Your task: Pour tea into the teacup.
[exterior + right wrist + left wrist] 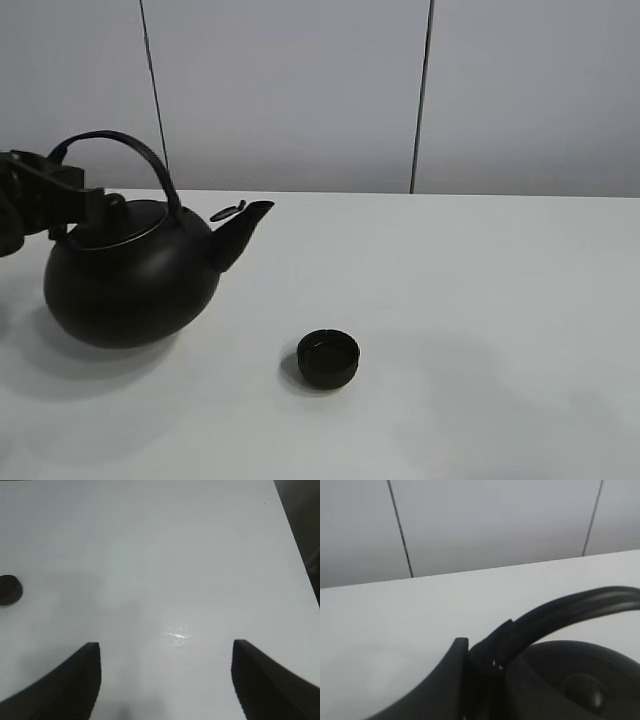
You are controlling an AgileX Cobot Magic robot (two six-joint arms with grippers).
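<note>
A black kettle hung above the white tabletop (480,300) at the left. The left pincer (480,665) was clamped, seemingly on the kettle's arched handle (570,607). The right pincer (165,680), seen only from its wrist, stood parted and empty. The teacup (328,359) sat below and to the right of the spout (245,225). No writing showed.

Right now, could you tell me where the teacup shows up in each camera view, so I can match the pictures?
Exterior high: teacup at lower centre, on the white table, right of the kettle.
Left wrist: not in it; only the kettle.
Right wrist: teacup cut by the picture's edge.
Shared landmark: the white table.
</note>
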